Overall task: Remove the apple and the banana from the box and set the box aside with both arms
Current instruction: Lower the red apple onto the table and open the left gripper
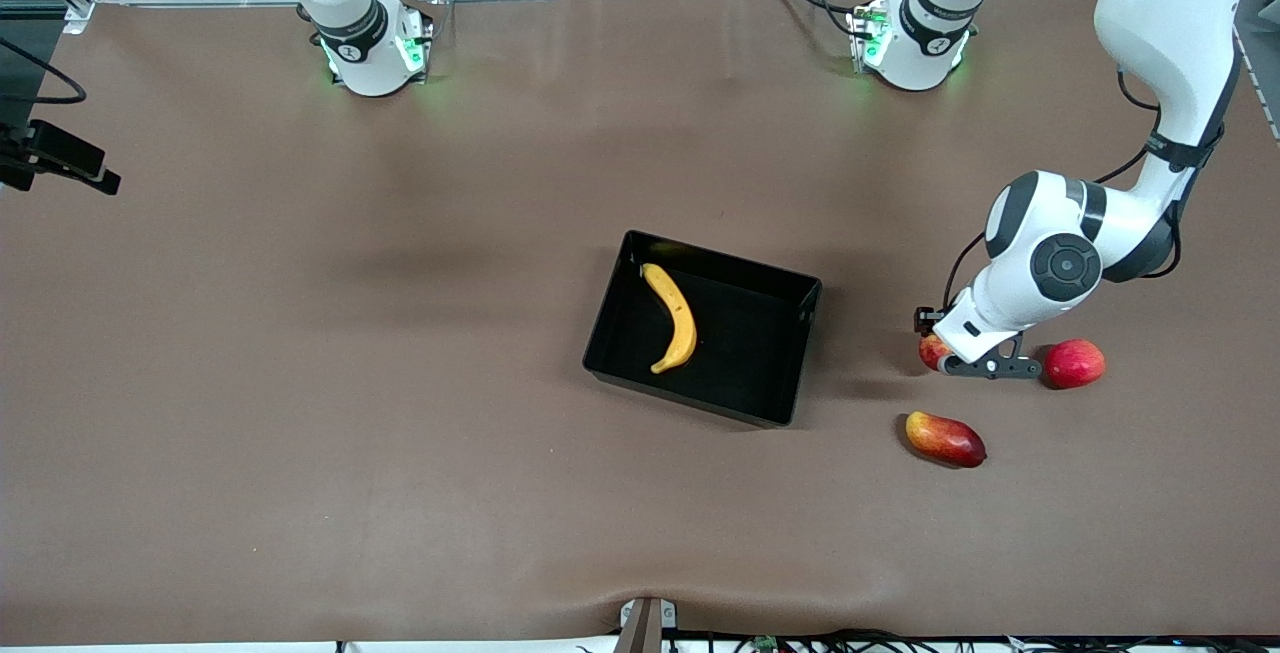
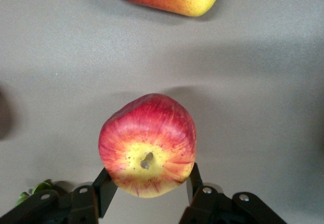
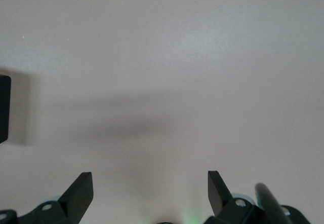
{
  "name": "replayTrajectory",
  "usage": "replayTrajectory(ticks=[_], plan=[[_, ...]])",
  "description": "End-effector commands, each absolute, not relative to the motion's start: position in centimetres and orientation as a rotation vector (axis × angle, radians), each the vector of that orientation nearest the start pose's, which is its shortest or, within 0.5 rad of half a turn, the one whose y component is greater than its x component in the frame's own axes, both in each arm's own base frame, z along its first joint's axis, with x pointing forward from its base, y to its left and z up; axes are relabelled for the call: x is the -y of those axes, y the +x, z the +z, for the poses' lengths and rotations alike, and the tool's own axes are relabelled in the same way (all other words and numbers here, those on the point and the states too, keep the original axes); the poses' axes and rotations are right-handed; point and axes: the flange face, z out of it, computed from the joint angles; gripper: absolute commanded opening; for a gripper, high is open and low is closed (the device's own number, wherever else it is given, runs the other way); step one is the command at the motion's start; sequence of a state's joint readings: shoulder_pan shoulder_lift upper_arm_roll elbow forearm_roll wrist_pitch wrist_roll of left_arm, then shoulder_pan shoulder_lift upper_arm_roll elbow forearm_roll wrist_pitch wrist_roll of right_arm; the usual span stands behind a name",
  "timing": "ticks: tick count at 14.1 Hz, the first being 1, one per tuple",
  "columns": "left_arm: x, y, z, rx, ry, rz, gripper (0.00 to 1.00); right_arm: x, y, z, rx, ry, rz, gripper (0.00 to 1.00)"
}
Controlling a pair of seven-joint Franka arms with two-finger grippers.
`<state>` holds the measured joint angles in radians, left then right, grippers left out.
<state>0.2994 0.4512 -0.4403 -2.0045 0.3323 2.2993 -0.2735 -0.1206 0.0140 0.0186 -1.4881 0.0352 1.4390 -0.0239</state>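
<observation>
Left gripper (image 2: 147,183) clamped on the apple (image 2: 147,145), low over the table (image 1: 300,383) toward the left arm's end, at three o'clock from the box (image 1: 805,308); round red fruit (image 1: 1074,363) just beside, mango-like fruit (image 1: 945,438) nearer the front camera. Banana (image 1: 674,317) lies in the box at table centre. Right gripper (image 3: 150,193) waits over bare table, fingers spread wide, empty

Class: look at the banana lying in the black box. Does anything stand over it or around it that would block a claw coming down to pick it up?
Nothing visible does. The banana lies alone in the open box, with only the low walls around it. The left claw, shut on the apple, is away toward the left arm's end of the table; the right claw is open over bare table.
</observation>
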Motion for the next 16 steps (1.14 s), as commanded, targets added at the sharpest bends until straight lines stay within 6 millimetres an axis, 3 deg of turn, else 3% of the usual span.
replayTrajectory(ticks=[1,6,7,8,9,10,11,13,16], plan=[[6.8,58.7,24.8,-0.131,-3.047,0.118,0.00,5.5,54.4,64.6,-0.101,-3.098,0.098,1.00],[6.4,58.3,22.0,-0.123,-3.062,0.180,0.00,5.5,54.0,63.8,-0.115,-3.093,0.153,1.00],[6.3,58.3,21.6,-0.144,-3.049,0.180,0.15,5.5,54.0,63.7,-0.114,-3.090,0.157,1.00],[6.0,58.4,21.6,-0.163,-3.032,0.169,0.42,5.4,54.0,63.7,-0.114,-3.088,0.157,1.00],[5.6,58.4,21.1,-0.171,-3.025,0.175,0.57,5.4,54.0,63.8,-0.114,-3.087,0.154,1.00],[5.6,58.6,20.9,-0.166,-3.031,0.172,0.85,5.4,54.0,63.7,-0.114,-3.087,0.156,1.00],[5.6,58.8,20.7,-0.165,-3.034,0.174,1.00,5.5,53.9,63.7,-0.116,-3.085,0.158,1.00],[5.5,59.2,21.8,-0.166,-3.028,0.147,1.00,5.5,54.0,63.7,-0.116,-3.085,0.156,1.00],[6.2,60.0,27.1,-0.124,-3.010,0.083,1.00,5.5,53.9,63.7,-0.116,-3.085,0.158,1.00]])
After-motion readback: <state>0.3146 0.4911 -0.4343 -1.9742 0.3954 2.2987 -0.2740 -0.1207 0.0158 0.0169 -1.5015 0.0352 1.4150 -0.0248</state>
